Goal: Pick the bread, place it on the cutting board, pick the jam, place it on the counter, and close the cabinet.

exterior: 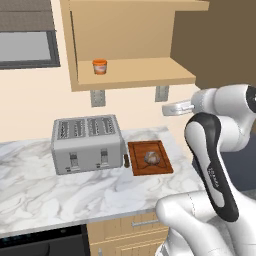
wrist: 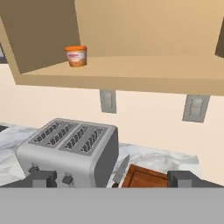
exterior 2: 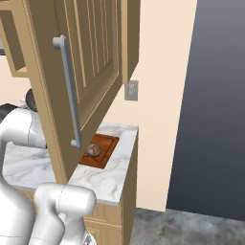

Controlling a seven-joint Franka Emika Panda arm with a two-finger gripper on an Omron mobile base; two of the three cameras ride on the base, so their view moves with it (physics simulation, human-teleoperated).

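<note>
- Orange jam [wrist: 76, 56] sits on cabinet [exterior: 131, 75] shelf, left side, near back; bread [exterior: 152, 158] already laid on board [exterior: 149, 158].
- Gripper [wrist: 112, 180] is spread wide, nothing held, facing shelf from below.
- Approach should be made level w/ shelf; jar to be centred btwn tips before closing.

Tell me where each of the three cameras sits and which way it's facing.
Left base view: behind the arm's left, facing the toaster and open cabinet; white arm at lower right.
Right base view: behind its right, past the cabinet door; arm at lower left.
Hand view: on the hand, facing the jam; open tool at bottom.
Both base views share the bread on the cutting board.
</note>
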